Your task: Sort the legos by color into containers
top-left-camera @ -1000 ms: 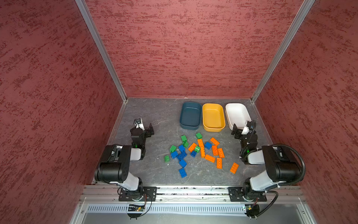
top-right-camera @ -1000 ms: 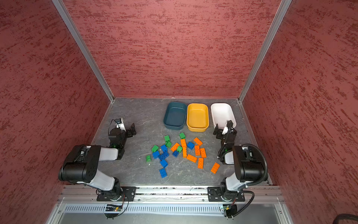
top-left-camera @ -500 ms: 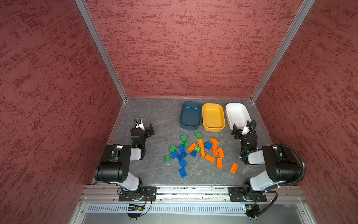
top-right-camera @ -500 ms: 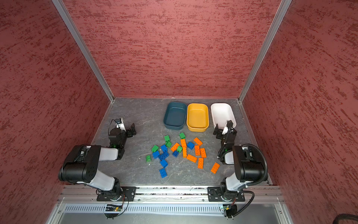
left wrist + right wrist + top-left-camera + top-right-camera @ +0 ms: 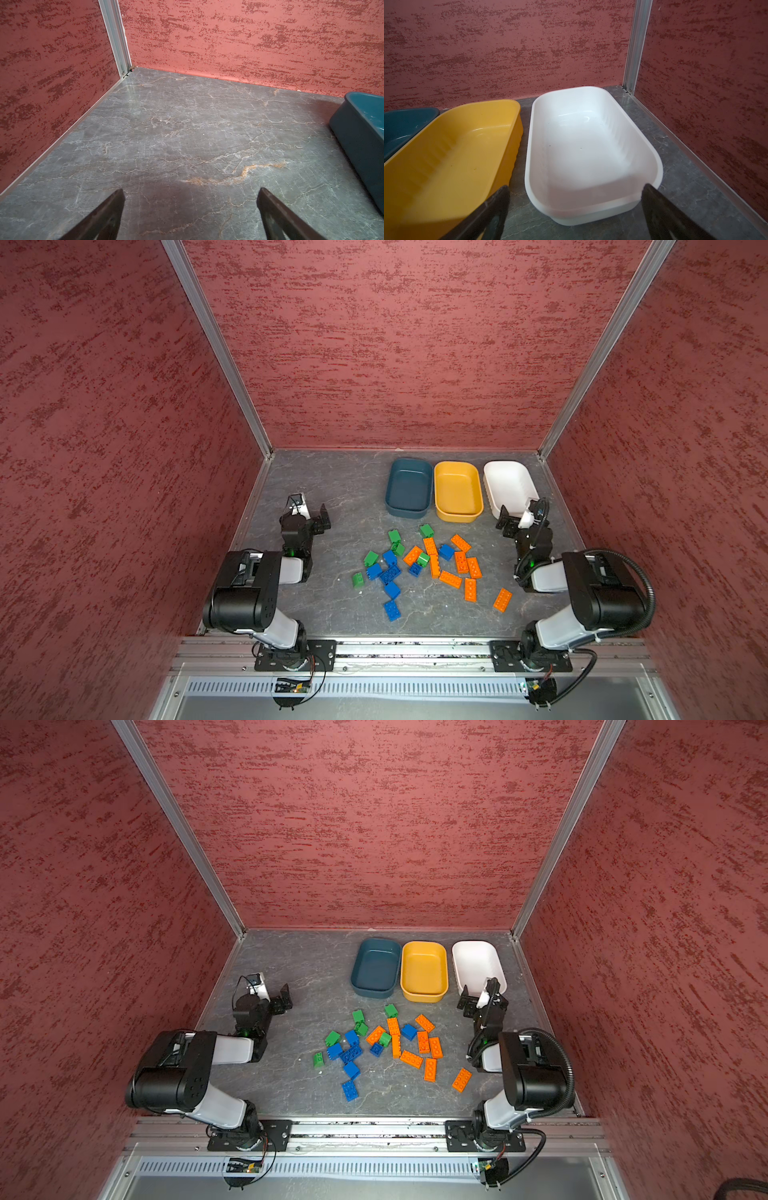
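Grey marble tabletop [image 5: 332, 489] holds scattered orange, blue, green legos [image 5: 434, 564].

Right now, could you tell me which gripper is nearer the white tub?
Right. The right gripper sits at the near end of the white tub; the left gripper is far across the table, beyond the blue tub.

Mottled red walls [image 5: 395, 344] (joined by aluminium corner posts [image 5: 217, 348]) enclose a grey marble-patterned floor [image 5: 345, 489].
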Tool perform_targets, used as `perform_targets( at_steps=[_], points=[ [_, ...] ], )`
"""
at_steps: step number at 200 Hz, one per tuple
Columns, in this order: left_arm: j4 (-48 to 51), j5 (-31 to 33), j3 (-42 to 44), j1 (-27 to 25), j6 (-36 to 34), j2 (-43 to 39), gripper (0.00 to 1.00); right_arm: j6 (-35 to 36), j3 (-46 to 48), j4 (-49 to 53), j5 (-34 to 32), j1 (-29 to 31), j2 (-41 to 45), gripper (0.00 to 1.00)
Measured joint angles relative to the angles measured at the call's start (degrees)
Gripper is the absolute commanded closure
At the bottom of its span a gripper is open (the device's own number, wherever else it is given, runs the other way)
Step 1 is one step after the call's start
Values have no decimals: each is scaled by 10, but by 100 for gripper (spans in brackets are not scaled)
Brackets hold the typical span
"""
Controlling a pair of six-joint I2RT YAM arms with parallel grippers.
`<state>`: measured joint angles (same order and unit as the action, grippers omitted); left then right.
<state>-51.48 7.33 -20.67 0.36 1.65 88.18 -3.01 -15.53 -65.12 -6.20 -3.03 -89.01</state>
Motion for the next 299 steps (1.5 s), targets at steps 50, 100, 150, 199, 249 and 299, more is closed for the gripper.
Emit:
perform_targets(
  at_steps=[50,100,150,199,249,299],
  points=[
    [147,31,-54,-23,-2,-90,1,0,-36,129,6,0,110,1],
    [403,113,-312,-85,113,-116,1,-63,-242,329,42,0,117,3],
    [582,70,-515,-168,200,77,1,-106,-453,582,151,0,-70,1],
    [703,-57,-658,-195,223,250,1,-103,-561,756,208,8,-196,6],
    [741,-169,-721,-210,243,321,1,-92,-642,842,226,38,-270,29],
    [749,-218,-732,-211,245,341,1,-97,-667,858,213,96,-275,34]
  ],
)
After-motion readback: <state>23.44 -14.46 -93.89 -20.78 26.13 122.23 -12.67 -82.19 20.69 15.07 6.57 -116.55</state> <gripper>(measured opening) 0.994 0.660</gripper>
